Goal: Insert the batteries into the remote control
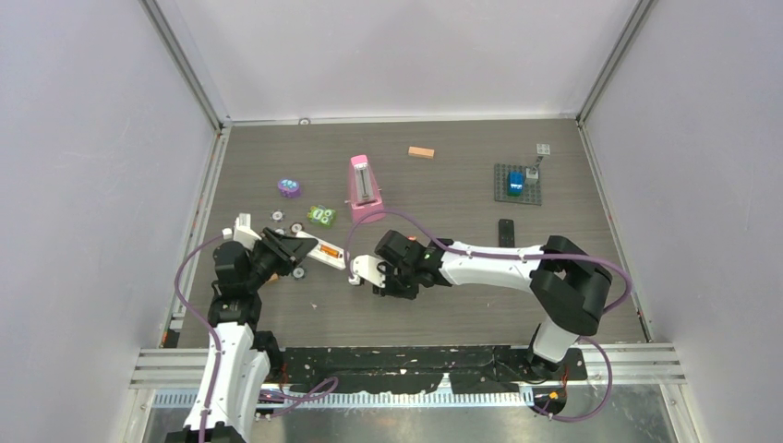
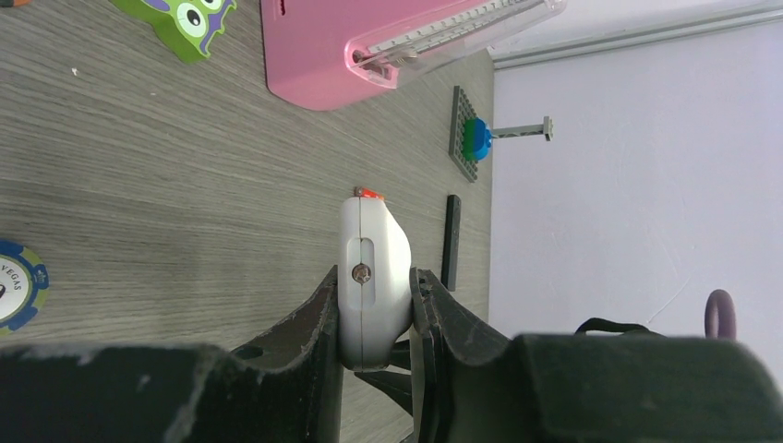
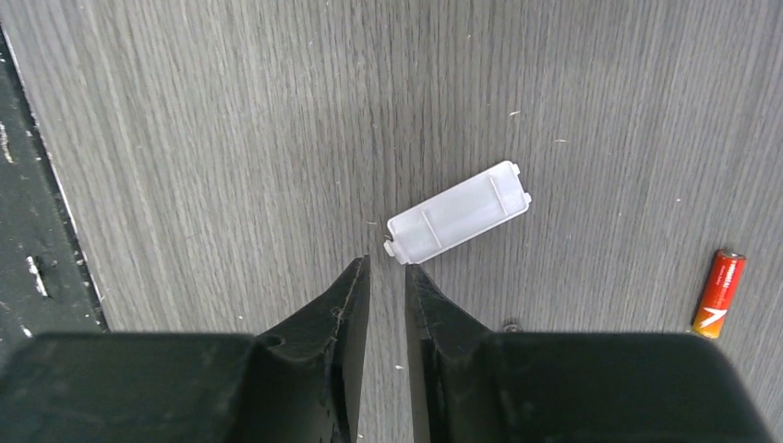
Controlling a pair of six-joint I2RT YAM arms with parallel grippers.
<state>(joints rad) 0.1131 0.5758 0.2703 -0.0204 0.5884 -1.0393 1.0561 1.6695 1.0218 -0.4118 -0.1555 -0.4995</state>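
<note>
Top external gives me the left gripper (image 1: 280, 249) clamped around the white remote control (image 1: 314, 250). The remote sits left of the table's centre and slants from far-left to near-right. An orange battery (image 1: 329, 250) shows in its open bay. My right gripper (image 1: 367, 274) sits just beyond the remote's right end, and from up here I cannot tell how its fingers stand. Farther back I see a pink metronome (image 1: 364, 187), with a green toy (image 1: 321, 215) and a purple toy (image 1: 289, 188) to its left. An orange-tan block (image 1: 421, 152) lies toward the far edge. At far right is a grey baseplate (image 1: 517, 185), with a small black bar (image 1: 506, 231) nearer than it.

Left wrist: my gripper (image 2: 376, 275) has both fingers (image 2: 319, 318) pressed against the sides of the remote control (image 2: 374, 245), which I see end-on. A red battery (image 2: 369, 193) on the table just peeks out past the remote's other end. Beyond are the metronome (image 2: 369, 46), the green toy (image 2: 189, 18), the baseplate (image 2: 462, 129) and the black bar (image 2: 451, 242). A poker chip (image 2: 14, 286) lies on the wood beside the gripper.

Right wrist: my gripper (image 3: 386, 277) has its fingers (image 3: 343, 309) a narrow gap apart with nothing between them, over bare table (image 3: 185, 138). A white cover panel (image 3: 459, 212) lies flat right at the fingertips; I cannot tell whether it touches them. A red battery (image 3: 720, 293) lies on the wood, well apart from the panel and the fingers.
</note>
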